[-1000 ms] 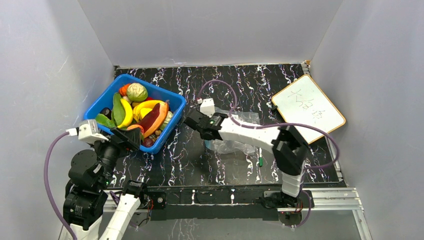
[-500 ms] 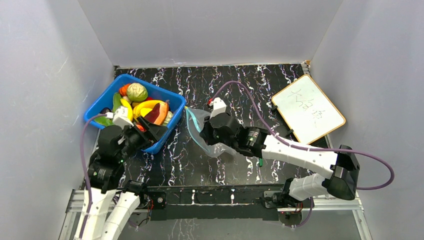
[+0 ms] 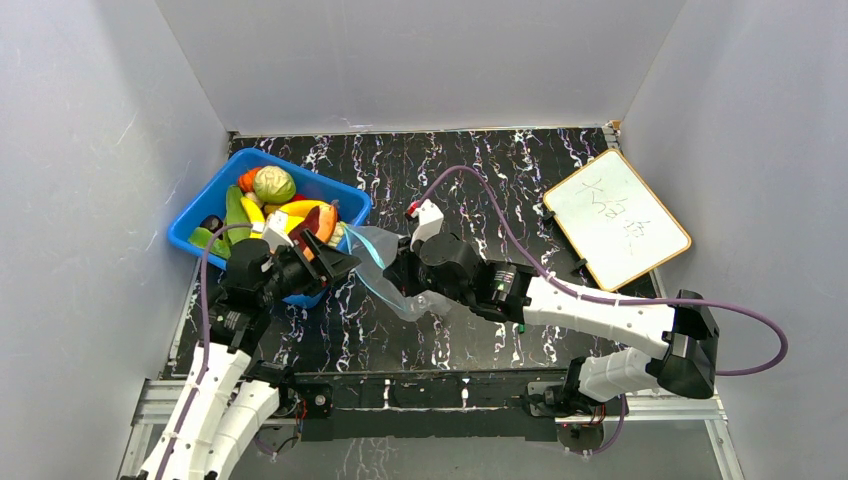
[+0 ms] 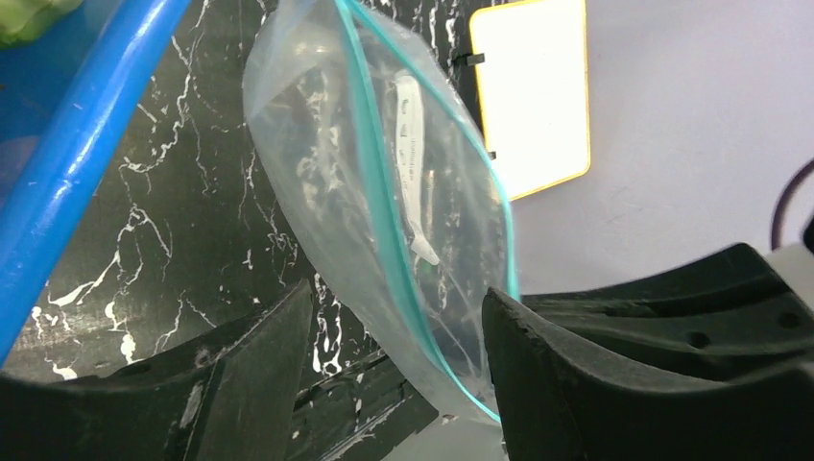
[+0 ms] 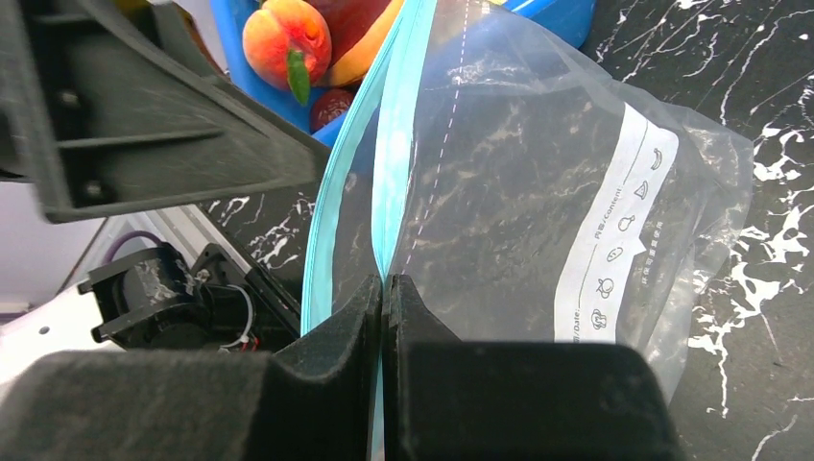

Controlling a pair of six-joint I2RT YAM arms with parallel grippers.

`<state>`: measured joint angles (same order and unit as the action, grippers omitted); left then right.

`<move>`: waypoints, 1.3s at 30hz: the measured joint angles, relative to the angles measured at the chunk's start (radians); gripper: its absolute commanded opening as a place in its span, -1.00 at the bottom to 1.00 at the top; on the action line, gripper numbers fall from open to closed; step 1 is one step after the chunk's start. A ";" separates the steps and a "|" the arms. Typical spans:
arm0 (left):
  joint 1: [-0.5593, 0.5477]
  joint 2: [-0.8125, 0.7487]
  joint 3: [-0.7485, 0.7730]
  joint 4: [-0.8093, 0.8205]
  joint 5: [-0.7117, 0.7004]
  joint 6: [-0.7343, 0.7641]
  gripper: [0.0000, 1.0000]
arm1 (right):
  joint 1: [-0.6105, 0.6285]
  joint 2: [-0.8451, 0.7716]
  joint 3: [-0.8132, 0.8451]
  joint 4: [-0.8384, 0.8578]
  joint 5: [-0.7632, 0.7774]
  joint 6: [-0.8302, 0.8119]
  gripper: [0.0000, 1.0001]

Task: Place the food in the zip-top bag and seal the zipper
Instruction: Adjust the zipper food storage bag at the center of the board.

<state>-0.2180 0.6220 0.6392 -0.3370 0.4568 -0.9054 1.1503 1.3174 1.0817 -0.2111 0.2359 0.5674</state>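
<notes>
The right pincer (image 5: 382, 288) was clenched on the teal-blue zipper strip (image 5: 389, 134) of the clear crinkly zip-top bag (image 3: 382, 272), holding it up beside the blue plastic bin (image 3: 355, 205) of colourful toy food (image 3: 272, 185). The strip ran lengthwise between the parted jaws of the released left pincer (image 4: 395, 305).

Robot lab booth: plain grey walls (image 3: 420, 60), marbled tabletop (image 3: 450, 160)

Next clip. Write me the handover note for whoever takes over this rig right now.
Right gripper: shut on the zip-top bag at one side of its zipper, holding it up.
Left gripper: open, jaws either side of the bag, not gripping.
Food: all in the blue bin; bag empty.
Done: bag raised, mouth parted.
Left: load the food, seal the zipper.
</notes>
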 measured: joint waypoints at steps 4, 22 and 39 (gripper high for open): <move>0.000 0.038 -0.029 0.026 0.005 -0.013 0.10 | 0.007 0.000 0.000 0.011 0.000 0.011 -1.00; 0.000 0.073 -0.040 0.090 0.043 0.013 -1.00 | 0.029 0.067 0.110 -0.201 0.084 0.131 0.06; 0.000 0.057 0.016 0.062 0.070 -0.004 -1.00 | 0.088 0.286 0.496 -0.539 0.270 0.137 0.04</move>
<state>-0.2184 0.6788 0.6552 -0.2749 0.5270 -0.9092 1.2381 1.6032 1.5776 -0.7506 0.5060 0.7040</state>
